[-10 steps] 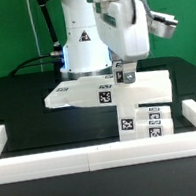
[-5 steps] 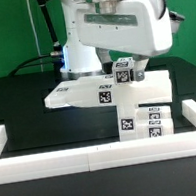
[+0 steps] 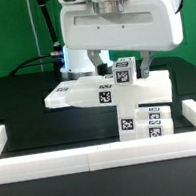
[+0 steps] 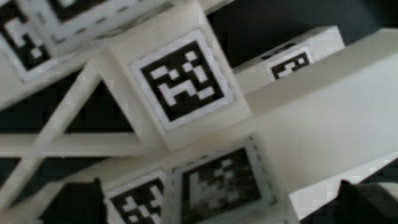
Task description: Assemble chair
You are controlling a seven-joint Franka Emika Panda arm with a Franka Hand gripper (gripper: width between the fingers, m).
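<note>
Nearest the camera runs the long white border rail (image 3: pixel 95 159), smooth and blocky, on the black table (image 3: pixel 17 107). Just behind it, toward the exterior view's right, sits a stack of small white chair blocks (image 3: pixel 145 123), each faced with a black-and-white square tag. Behind and above those lies the flat white slab (image 3: pixel 90 91), chunky matte plastic, with one tag on its front edge.

And here is the change: over the last second the arm's wrist has turned, so the broad white housing now faces the camera square-on, where a second ago it stood narrow and angled. The chair pieces have not shifted.

The gripper (image 3: pixel 128 65) hangs right over the small tagged cube (image 3: pixel 125 71) that stands upright just right of the slab's middle; the cube sits just under the housing, level with the fingers. The jaws are spread wide, released, gripping nothing. In the wrist view a tagged block (image 4: pixel 175 82) fills the middle, tilted, with two dark fingertips (image 4: pixel 365 197) at the frame's edge, well apart from each other.

Farthest back stands the white robot base (image 3: pixel 77 50).
</note>
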